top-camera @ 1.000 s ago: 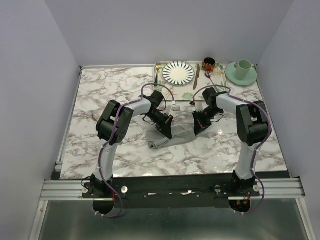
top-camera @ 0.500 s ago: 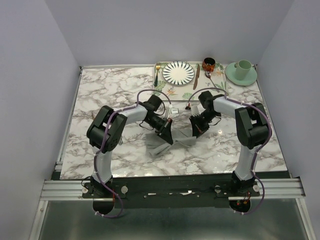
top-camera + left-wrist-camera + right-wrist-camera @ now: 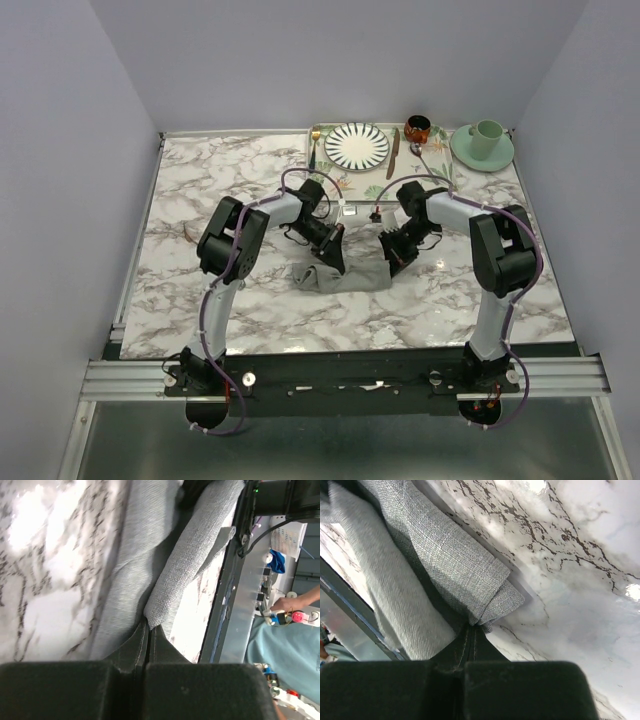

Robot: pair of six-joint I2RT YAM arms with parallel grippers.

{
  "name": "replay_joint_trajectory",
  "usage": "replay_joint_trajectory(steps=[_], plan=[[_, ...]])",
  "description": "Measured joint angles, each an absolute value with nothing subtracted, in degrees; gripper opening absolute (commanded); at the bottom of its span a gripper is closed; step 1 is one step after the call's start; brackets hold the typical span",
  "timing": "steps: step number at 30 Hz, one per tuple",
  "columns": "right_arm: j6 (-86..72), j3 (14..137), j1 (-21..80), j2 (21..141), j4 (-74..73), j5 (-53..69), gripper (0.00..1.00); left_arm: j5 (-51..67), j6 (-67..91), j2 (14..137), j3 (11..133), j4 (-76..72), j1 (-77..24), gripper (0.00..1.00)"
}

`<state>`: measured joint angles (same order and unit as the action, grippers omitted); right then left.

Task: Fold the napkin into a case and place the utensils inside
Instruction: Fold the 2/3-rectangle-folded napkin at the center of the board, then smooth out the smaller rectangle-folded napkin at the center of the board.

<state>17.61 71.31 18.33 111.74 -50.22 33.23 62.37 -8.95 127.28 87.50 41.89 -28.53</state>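
napkin (image 3: pixel 350 278) in long loose fold; left gripper (image 3: pixel 148 625) pinching near the middle, right gripper (image 3: pixel 472 625) pinching one end.

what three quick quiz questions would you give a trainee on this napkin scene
1. True or false: the left end effector and the right end effector are each shut on the napkin.
2. The striped plate sits: A on the leaf tray; B on the napkin; C on a saucer.
3. Fill in: the napkin lies on a ____-patterned table.
Key: 1 true; 2 A; 3 marble.
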Motion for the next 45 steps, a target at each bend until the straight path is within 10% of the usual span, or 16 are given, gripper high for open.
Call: replay_joint_trajectory(steps=[17,33,45], plan=[[19.8,72.4,18.4,112.0,-51.5,33.3,0.07,68.8,-4.1,126.7,76.0,36.2,-26.7,0.00],[23.4,77.4,16.2,104.7,-57.6,31.4,0.52,69.4,-3.1,127.3,76.2,36.2,-26.3,0.00],[27.3,79.6,23.9,101.7,-54.0,33.0,0.45,69.8,-3.8,128.6,77.8,38.7,-26.3,0.00]])
